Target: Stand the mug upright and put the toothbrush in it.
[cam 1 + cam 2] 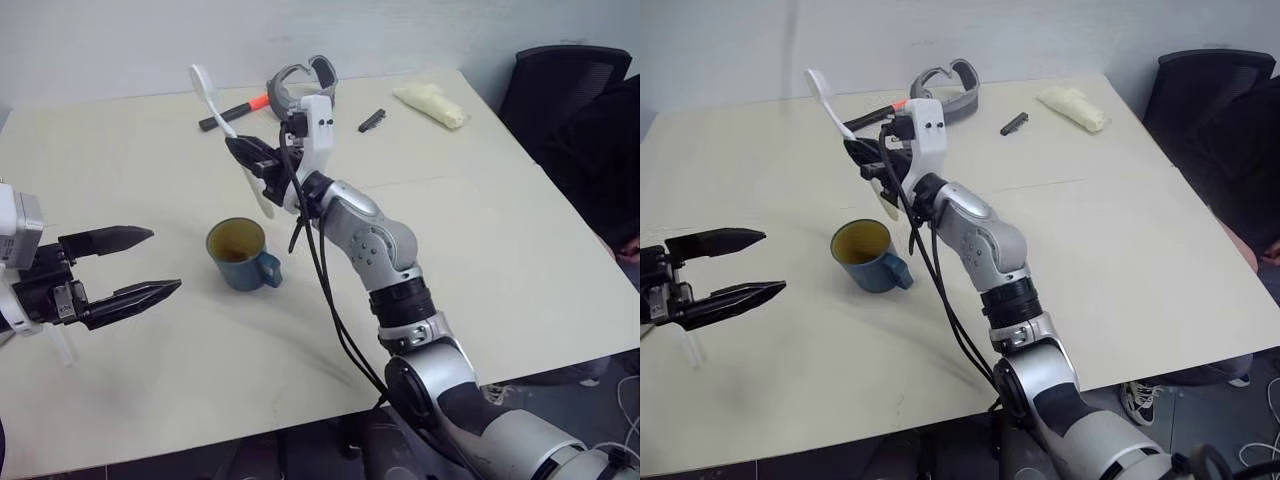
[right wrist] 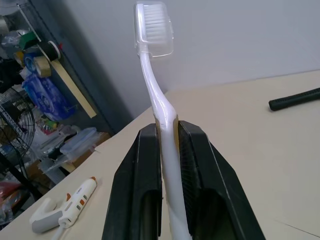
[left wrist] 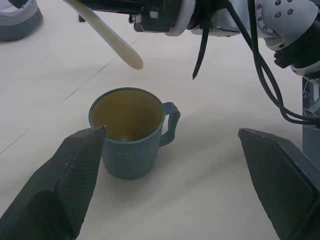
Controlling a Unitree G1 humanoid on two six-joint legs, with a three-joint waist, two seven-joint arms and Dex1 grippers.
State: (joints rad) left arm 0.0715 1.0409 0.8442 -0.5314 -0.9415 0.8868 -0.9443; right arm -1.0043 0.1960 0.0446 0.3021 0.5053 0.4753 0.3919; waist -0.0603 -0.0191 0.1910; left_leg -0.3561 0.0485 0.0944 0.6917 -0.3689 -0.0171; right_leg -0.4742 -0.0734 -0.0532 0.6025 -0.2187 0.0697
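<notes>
At the middle of the table (image 1: 480,260), the mug (image 1: 238,254) stands upright, mouth open to the ceiling and handle turned toward about four o'clock, so the first half of the task looks done. The right gripper (image 1: 250,157) hovers above and just beyond the mug, toward twelve o'clock, its two black fingers clamped tight on the middle of the toothbrush (image 1: 212,100). The bristle head points up and away toward eleven o'clock, while the cream handle end hangs down toward the mug's far rim without touching it. The left gripper (image 1: 135,263) waits at nine o'clock from the mug, jaws spread wide and holding nothing, well apart from the mug's wall.

The step in hand appears to be the carry to the mug. The next move would call for bringing the handle end over the yellowish mouth, tipping the brush nearer to vertical, lowering it inside and only then letting go; a slanted entry could catch the rim and tip the light mug.

Room is generous: bare tabletop surrounds the mug on all sides. A hammer (image 1: 232,111), a grey headset (image 1: 305,82) and a small black piece (image 1: 372,120) lie far off toward twelve and one o'clock, and the near table edge is well clear at six.
</notes>
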